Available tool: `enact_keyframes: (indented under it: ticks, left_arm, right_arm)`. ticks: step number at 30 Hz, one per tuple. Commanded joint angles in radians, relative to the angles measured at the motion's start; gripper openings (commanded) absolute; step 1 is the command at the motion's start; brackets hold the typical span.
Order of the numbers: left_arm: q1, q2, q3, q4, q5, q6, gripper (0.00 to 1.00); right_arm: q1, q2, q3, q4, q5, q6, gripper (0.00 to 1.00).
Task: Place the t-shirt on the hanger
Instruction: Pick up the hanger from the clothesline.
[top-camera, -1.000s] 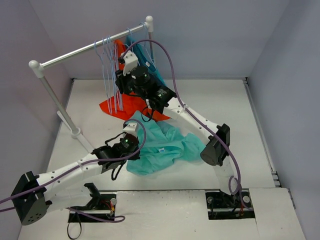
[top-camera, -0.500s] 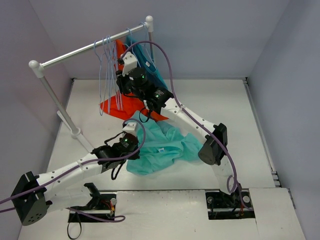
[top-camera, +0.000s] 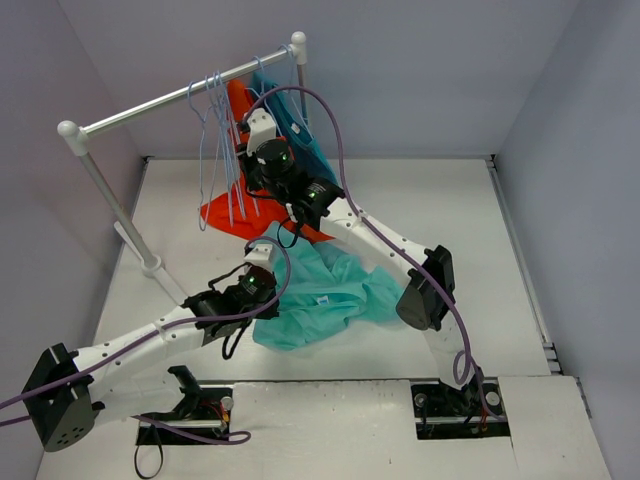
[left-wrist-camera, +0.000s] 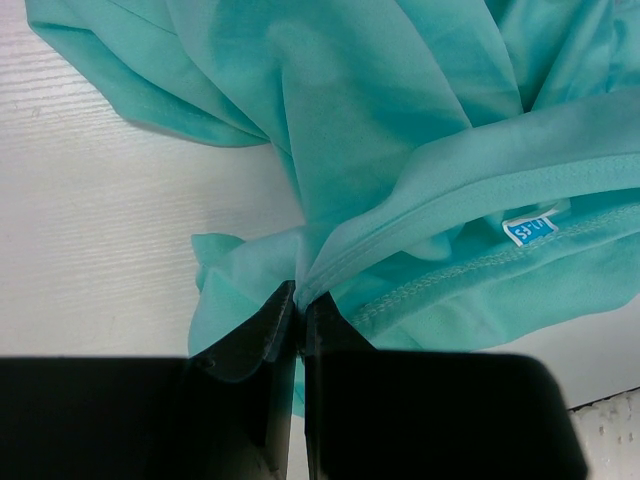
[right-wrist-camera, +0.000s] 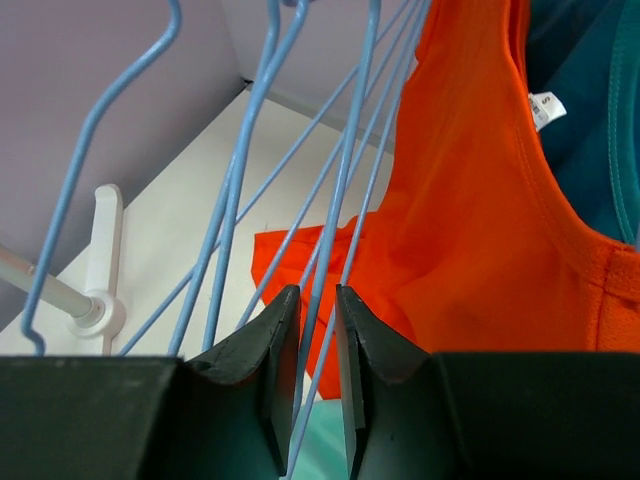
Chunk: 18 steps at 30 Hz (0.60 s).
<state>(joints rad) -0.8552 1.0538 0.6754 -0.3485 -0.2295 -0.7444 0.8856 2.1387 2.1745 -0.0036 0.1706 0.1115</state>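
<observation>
The mint-turquoise t-shirt (top-camera: 322, 296) lies crumpled on the white table. My left gripper (top-camera: 272, 292) is at its left edge, shut on a fold of its fabric (left-wrist-camera: 345, 255); the jaws (left-wrist-camera: 301, 295) pinch the cloth near the collar seam. My right gripper (top-camera: 243, 172) is up at the rail among several pale blue wire hangers (top-camera: 222, 150). In the right wrist view its jaws (right-wrist-camera: 318, 292) stand narrowly open around a hanger wire (right-wrist-camera: 335, 230), with a slim gap still showing beside the wire.
An orange-red shirt (top-camera: 255, 212) and a darker teal shirt (top-camera: 300, 130) hang on the rail (top-camera: 170, 100) behind the hangers. The rack's left post foot (top-camera: 150, 265) stands on the table near my left arm. Grey walls close in on three sides.
My right gripper has shifted slightly right and down a little and its jaws have narrowed around the hanger wire; the hangers swung a little. The left arm and t-shirt stay put.
</observation>
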Motion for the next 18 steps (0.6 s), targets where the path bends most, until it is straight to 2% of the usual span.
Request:
enact_keyframes:
  ticks: [1, 6, 14, 18]
  left_arm:
    - [0.009, -0.01, 0.024, 0.031, -0.005, -0.003, 0.0]
    - [0.013, -0.009, 0.025, 0.031, 0.0, -0.001, 0.0]
    - [0.016, -0.017, 0.026, 0.022, 0.001, -0.001, 0.0]
    - [0.018, -0.025, 0.024, 0.016, -0.001, -0.002, 0.0]
  right_arm:
    - [0.001, -0.034, -0.019, 0.077, 0.057, 0.004, 0.17]
    - [-0.004, -0.041, -0.037, 0.076, 0.06, 0.003, 0.13]
    - [-0.004, -0.055, -0.036, 0.079, 0.087, -0.03, 0.0]
    - [-0.004, -0.086, -0.026, 0.078, 0.12, -0.061, 0.0]
